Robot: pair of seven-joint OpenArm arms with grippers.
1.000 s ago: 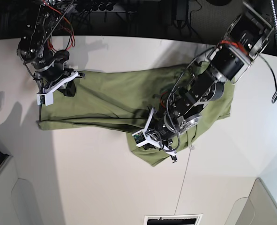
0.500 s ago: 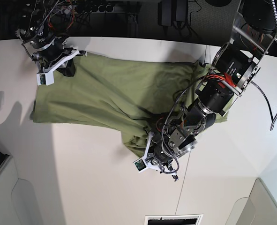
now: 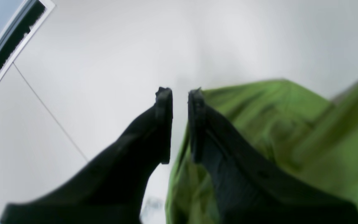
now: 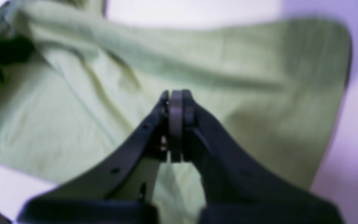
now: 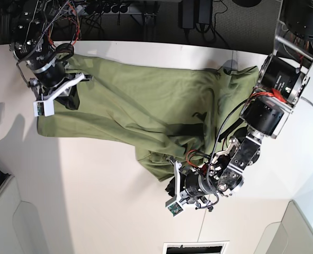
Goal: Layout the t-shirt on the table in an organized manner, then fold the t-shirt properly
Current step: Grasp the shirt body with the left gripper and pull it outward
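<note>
- The shirt lies across the table, long axis running left to right in the base view, its right part bunched.
- The left gripper has its fingers parted, with nothing between them; it's by the near flap in the middle, most of the cloth on its far side.
- The right gripper is closed, with no cloth seen pinched, over the shirt's left end.
- That makes the left arm nearer the jutting flap, the right arm nearer the left edge.
- I'd guess straightening comes next: the left one probably needs to go far and right to reach the bunching.
- Bare table on the near side leaves room to pull.
</note>
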